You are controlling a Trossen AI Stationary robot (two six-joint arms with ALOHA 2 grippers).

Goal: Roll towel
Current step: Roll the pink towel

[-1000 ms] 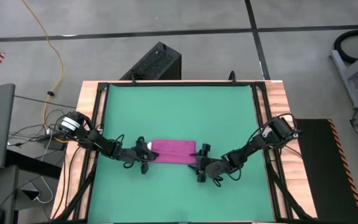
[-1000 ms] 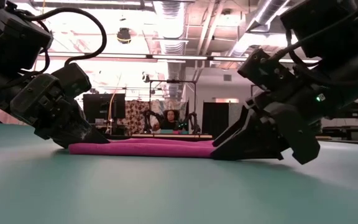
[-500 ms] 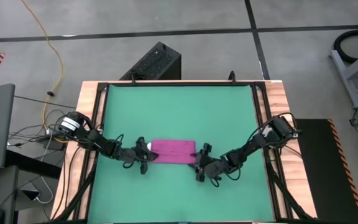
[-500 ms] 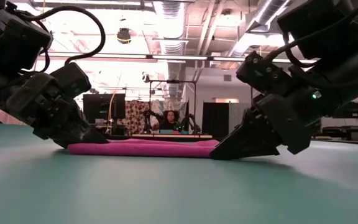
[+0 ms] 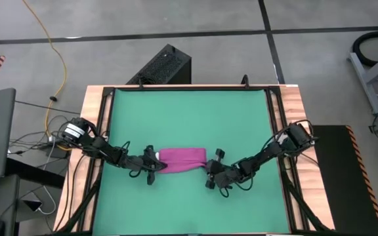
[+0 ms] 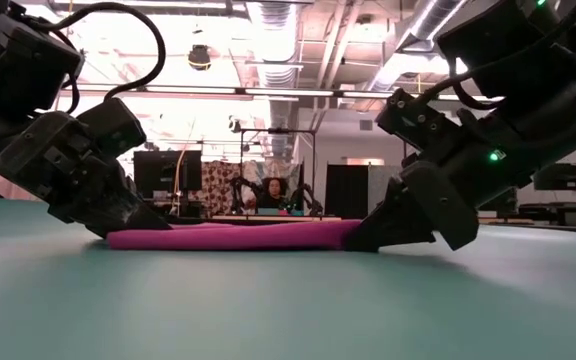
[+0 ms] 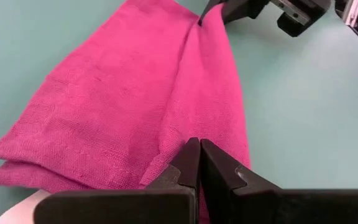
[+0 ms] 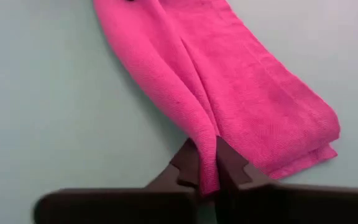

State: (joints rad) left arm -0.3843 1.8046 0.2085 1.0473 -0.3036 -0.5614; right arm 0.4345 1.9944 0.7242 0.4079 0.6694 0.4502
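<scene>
**Towel pinched at both ends**

On the green mat's near half lies the towel (image 5: 182, 159), folded flat, its long axis running arm to arm. The left gripper (image 5: 151, 168) is clamped on one end, the right gripper (image 5: 210, 172) pinches the other — the right at its near corner, the left further in from the near edge. Wooden table edges (image 5: 293, 105) frame the mat (image 5: 189, 111); a workshop lies beyond.

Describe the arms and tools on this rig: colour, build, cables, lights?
Both arms are black, slim and multi-jointed, with black cables looped along the links. The left tool and right tool each end in two dark, tapered, wedge-like fingers. The left arm carries a pale round joint cap near its base; the right arm's wrist housing shows a small green light.
</scene>
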